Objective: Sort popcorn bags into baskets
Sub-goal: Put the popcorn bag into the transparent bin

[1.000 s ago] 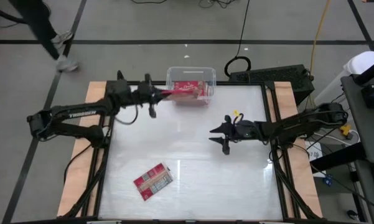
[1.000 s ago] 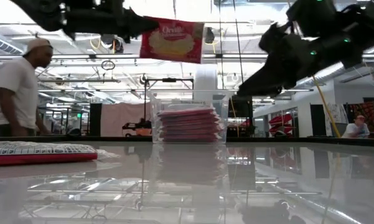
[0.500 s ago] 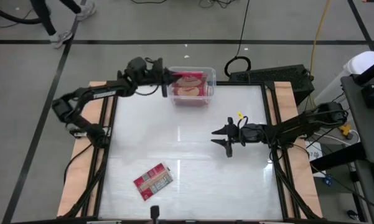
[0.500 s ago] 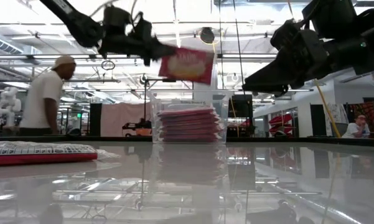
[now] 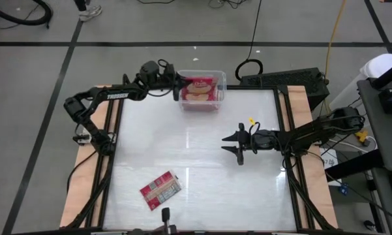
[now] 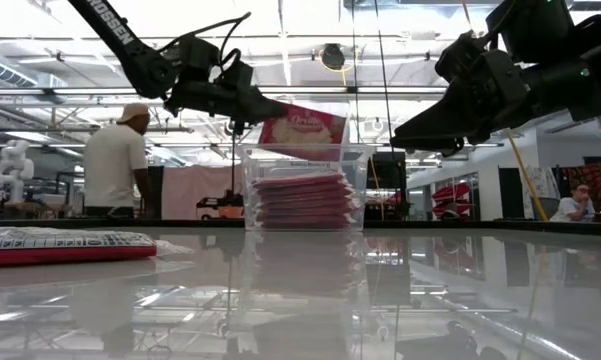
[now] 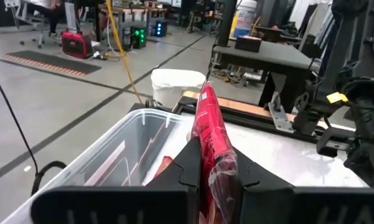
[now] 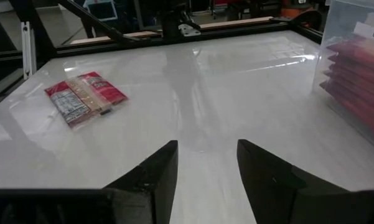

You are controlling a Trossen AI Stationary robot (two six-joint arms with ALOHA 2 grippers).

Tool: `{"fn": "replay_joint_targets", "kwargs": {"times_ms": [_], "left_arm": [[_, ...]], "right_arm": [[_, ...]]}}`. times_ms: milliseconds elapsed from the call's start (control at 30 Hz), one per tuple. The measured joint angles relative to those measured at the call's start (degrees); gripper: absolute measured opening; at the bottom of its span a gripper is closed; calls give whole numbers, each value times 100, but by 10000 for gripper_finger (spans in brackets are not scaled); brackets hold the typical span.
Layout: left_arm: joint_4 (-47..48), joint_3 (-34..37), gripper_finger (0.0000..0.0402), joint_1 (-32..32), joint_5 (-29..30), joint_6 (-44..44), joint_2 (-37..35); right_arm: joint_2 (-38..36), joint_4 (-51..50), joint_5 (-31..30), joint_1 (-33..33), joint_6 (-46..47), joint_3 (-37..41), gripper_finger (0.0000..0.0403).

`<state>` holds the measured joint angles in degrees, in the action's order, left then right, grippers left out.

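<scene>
My left gripper [image 5: 177,88] is at the far edge of the table, shut on a red popcorn bag [image 5: 199,89] that hovers over the clear plastic bin [image 5: 220,79]. In the low view this bag [image 6: 302,130] sits just above the bin's rim [image 6: 305,150], with a stack of red bags [image 6: 305,200] inside. One more bag [image 5: 160,190] lies flat, back side up, on the table's near left. My right gripper [image 5: 238,147] is open and hovers over the table's right middle, touching nothing. My left gripper pinches the red bag between its two fingers [image 7: 190,165] at the bag's left end [image 7: 213,167]. It comes level from the table's left. The bag reaches out beyond the fingers over the bin, lifted clear and tilted, with its popcorn picture facing up and toward the near side.
The right wrist view shows the lying bag [image 8: 84,96] across bare glossy tabletop and the bin's wall [image 8: 355,74] at the side. A person [image 6: 120,165] stands in the room beyond the far edge. Wooden rails run along both table sides.
My left gripper has carried the bag toward the far edge and to the right, over the bin, and has come down. The bag, earlier high above the bin, now hangs just above its rim. The person beyond the table has walked on.
</scene>
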<state>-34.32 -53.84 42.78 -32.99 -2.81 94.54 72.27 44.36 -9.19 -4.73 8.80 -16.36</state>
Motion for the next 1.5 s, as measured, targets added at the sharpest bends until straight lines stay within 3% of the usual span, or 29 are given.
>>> {"fn": "replay_joint_targets", "kwargs": {"times_ms": [433, 767, 900, 1000, 1167, 1500], "left_arm": [[432, 0, 57, 75, 230, -11, 0], [448, 0, 117, 277, 348, -128, -7], [756, -2, 132, 346, 308, -632, -326], [1524, 29, 124, 249, 408, -676, -785], [2556, 529, 96, -365, 1103, -159, -1907], [2955, 2471, 86, -2640, 1716, -401, -3883]], "right_arm": [[0, 0, 0, 0, 402, 0, 157], [2, 45, -2, -31, 404, 0, 157], [2, 36, -9, -62, 636, 0, 157], [2, -103, -196, -228, 867, 0, 157], [2, -259, -864, -598, 1158, 0, 157], [95, -208, -1031, -968, 1300, 0, 157]]}}
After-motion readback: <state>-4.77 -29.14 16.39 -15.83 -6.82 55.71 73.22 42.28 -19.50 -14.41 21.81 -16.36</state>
